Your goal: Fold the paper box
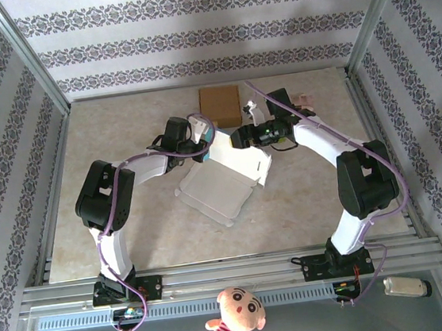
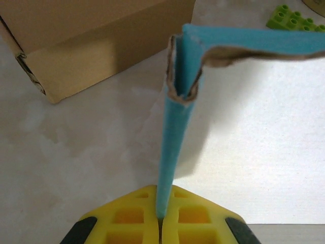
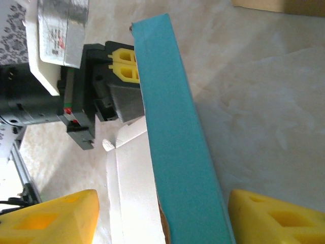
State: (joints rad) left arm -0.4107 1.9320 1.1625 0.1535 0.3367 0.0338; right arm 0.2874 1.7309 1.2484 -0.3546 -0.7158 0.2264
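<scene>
While the left tool grips: the left tool (image 2: pixel 161 230) is pressed together on a thin edge of the teal wall (image 2: pixel 172 147) of the paper box (image 1: pixel 218 191), holding that wall upright and edge-on to its own camera.
Right tool: the right tool (image 3: pixel 163 223) stands spread, one yellow finger on each side of the same teal wall. One finger looks close to the panel, or touching it, and the other is clearly apart, so it grips nothing.
Box position: it sits mid-counter (image 1: pixel 133 231) between the two arms. Its white base sheet lies flat and the raised wall is on the far side, near the cardboard carton (image 1: pixel 221 105).
Tear risk: the wall's top corner looks crumpled and frayed, with brown board showing. If the two tools pull in different directions, I judge it would rip there first.
Slip risk: the left pinch covers only a narrow strip. A sideways push from the right tool could drag the wall free and let it flop flat.
Crease risk: if the right tool closes on the middle of the panel and not along a fold line, it would likely dent the card and spoil the fold.
Shift risk: nothing pins the base sheet. A hard push could slide the whole box toward the carton or the green brick (image 2: pixel 289 18).
</scene>
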